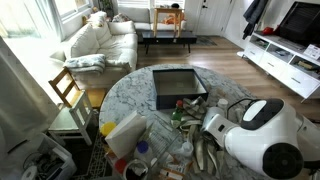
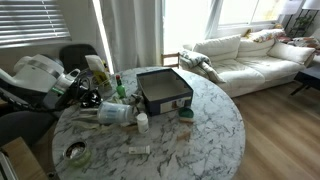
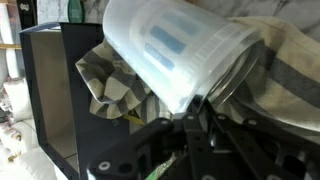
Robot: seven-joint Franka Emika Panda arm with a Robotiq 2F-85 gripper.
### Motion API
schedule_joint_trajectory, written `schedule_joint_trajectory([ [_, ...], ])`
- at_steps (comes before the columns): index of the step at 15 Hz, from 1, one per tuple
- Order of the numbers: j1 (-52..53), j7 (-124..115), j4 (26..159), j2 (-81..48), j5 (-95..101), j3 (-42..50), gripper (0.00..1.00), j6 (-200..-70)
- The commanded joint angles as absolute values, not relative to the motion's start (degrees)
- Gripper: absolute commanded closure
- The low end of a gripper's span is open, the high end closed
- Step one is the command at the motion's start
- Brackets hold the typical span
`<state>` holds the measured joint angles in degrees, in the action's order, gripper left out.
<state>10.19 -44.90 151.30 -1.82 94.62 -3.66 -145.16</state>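
Note:
In the wrist view my gripper (image 3: pixel 190 108) has its fingers close together at the rim of a translucent plastic container (image 3: pixel 170 45) with a blue label, which lies tilted on its side. They appear shut on that rim. A striped cloth (image 3: pixel 112 85) lies under and behind the container. A black open box (image 3: pixel 45 95) stands to the left. In an exterior view the gripper (image 2: pixel 92 100) is at the table's left side among clutter, next to the container (image 2: pixel 116 112) and left of the black box (image 2: pixel 165 90).
The round marble table (image 2: pixel 200 145) holds an open round container, a small white bottle (image 2: pixel 143 122) and other bottles. A white sofa (image 1: pixel 100 40) and a wooden chair (image 1: pixel 68 90) stand beyond it. The black box (image 1: pixel 178 88) sits mid-table.

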Motion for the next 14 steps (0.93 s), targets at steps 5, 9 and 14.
schedule_joint_trajectory([
  [5, 7.96, -42.66, 148.52, 0.31, 92.22, -4.98, 0.99, -140.87],
  [9, 5.22, -38.93, 147.09, 2.63, 86.15, -2.97, 0.99, -144.16],
  [14, 1.08, -31.57, 147.15, 4.53, 71.5, 1.12, 0.99, -151.95],
])
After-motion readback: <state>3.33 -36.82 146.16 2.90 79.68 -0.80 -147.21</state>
